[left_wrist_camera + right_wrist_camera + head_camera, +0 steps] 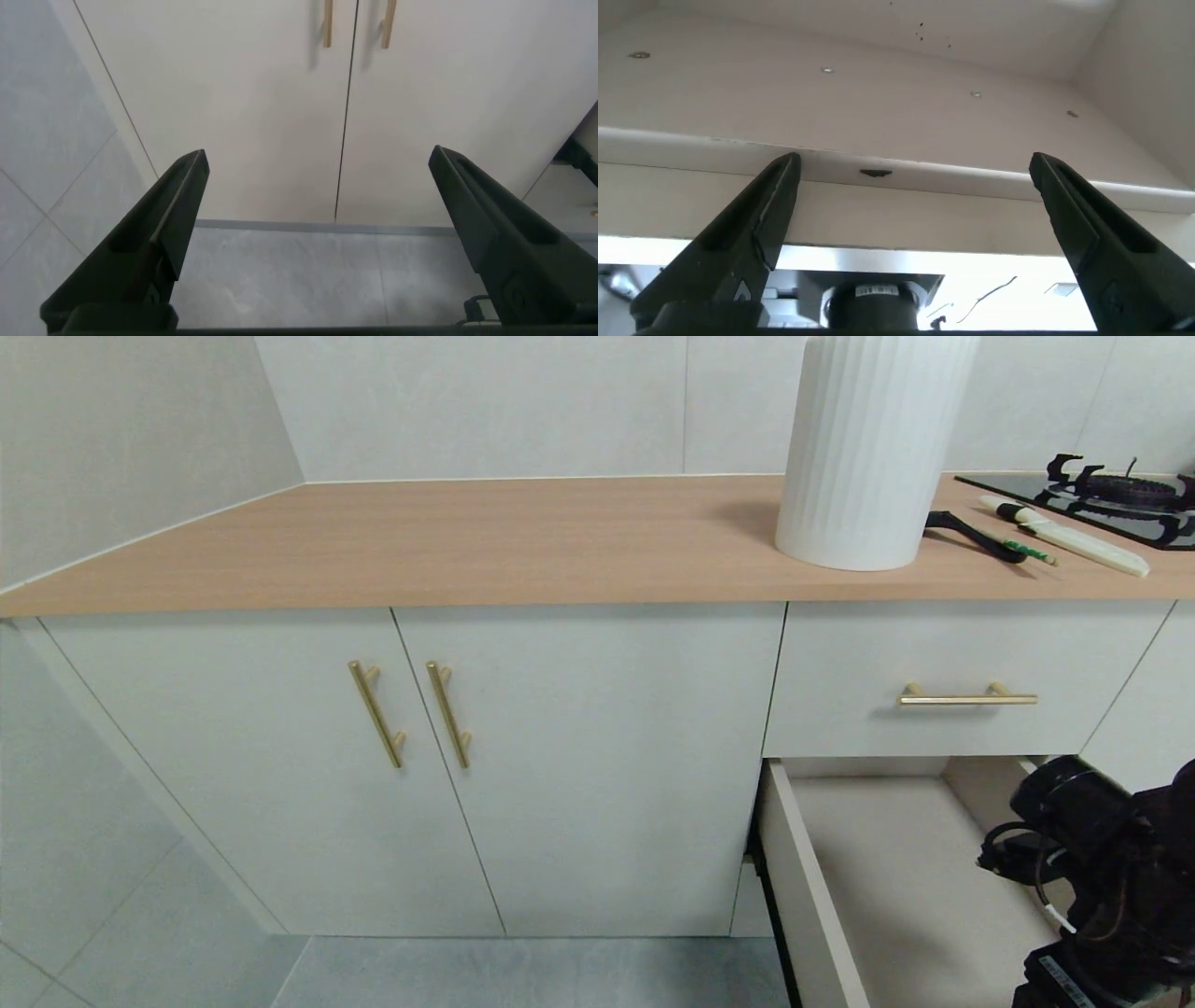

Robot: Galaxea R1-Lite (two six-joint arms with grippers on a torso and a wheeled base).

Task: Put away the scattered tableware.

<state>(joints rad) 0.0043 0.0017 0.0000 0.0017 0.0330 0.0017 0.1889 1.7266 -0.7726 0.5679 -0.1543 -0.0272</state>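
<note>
Lift the spread right hand (912,168) clear of the open drawer (808,887) at 5 o'clock; leave the spread left hand (318,159) low by the cupboard doors (579,756); reach for tableware (1064,535) lying on worktop (467,541) at 2 o'clock.

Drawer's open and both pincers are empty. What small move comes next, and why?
Probably raise the right pincer from the drawer toward the knife on the counter. That pincer is open and empty, the drawer looks bare, and the knife lies unstowed to the right of the jar.
</note>
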